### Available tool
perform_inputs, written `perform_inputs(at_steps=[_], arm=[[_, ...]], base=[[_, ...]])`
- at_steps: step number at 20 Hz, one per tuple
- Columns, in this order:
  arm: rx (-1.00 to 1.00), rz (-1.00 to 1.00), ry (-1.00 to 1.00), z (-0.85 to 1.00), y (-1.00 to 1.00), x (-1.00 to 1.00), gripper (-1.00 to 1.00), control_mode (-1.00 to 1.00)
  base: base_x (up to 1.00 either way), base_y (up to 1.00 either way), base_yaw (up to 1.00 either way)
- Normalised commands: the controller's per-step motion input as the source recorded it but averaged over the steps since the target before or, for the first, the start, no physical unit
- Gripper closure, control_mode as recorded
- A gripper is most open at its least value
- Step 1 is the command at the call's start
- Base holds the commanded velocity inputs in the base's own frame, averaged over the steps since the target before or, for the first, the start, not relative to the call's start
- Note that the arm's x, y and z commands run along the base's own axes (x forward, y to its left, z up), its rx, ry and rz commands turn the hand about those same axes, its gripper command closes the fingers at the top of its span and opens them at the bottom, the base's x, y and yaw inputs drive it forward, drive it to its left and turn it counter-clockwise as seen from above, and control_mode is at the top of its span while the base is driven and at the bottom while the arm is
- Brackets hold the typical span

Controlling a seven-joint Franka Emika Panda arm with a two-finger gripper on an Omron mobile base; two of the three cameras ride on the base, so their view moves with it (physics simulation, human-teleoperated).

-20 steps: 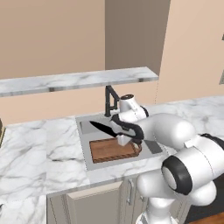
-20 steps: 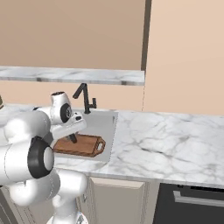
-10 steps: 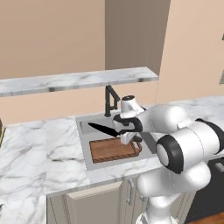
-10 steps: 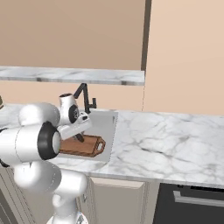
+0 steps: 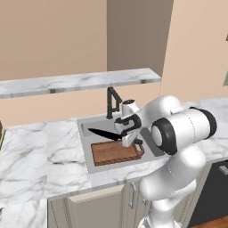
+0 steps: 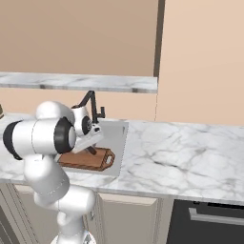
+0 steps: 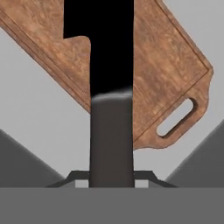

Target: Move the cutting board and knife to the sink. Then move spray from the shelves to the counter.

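Knife first: the long all-black kitchen knife (image 5: 104, 134) is clamped by its handle in my two-finger gripper (image 5: 128, 136), jaws closed on it, and it hangs roughly level above the rectangular grey recessed sink (image 5: 85, 129), blade pointing toward the basin's left side in the left base view. From the hand view the dark handle runs straight up between the fingertips and the black blade (image 7: 99, 43) crosses over the rectangular dark brown wooden cutting board (image 7: 168, 65). That board (image 5: 116, 152) lies flat on the sink floor, along the near wall, its cut-out handle (image 7: 175, 117) at the right end. I see open grey basin floor behind the board and to its right, so there is room under the blade; the slim black angular faucet (image 5: 113, 101) stands just behind my wrist at the back rim, near the hand. The white marble counter (image 6: 190, 157) with grey veins runs wide and bare to the right of the sink, over beige-grey panelled cabinet doors (image 5: 95, 208). Above, the long flat grey shelf (image 5: 80, 82) with its marble-veined edge spans the beige wall. A dark appliance front (image 6: 209, 224) sits under the counter at the far right. I can read no writing or labels anywhere.
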Motion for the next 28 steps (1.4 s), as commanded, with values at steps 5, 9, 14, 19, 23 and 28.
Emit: perform_inputs(at_steps=[5, 9, 14, 19, 23, 28], arm=[[0.0, 0.12, 0.09, -0.27, -0.01, 0.34, 1.0, -1.0], [0.0, 0.09, 0.12, -0.29, 0.0, 0.44, 1.0, -1.0], [0.0, 0.03, 0.0, -0.32, 0.0, 0.29, 1.0, -1.0], [0.03, 0.0, 0.0, -0.31, 0.0, 0.16, 1.0, -1.0], [0.05, 0.0, 0.0, -0.27, 0.0, 0.24, 1.0, -1.0], [0.05, 0.0, -0.02, -0.29, 0.0, 0.14, 1.0, -1.0]], base=[[0.0, 0.0, 0.0], [0.0, 0.0, 0.0], [0.0, 0.0, 0.0], [0.0, 0.0, 0.0], [0.0, 0.0, 0.0], [0.0, 0.0, 0.0]])
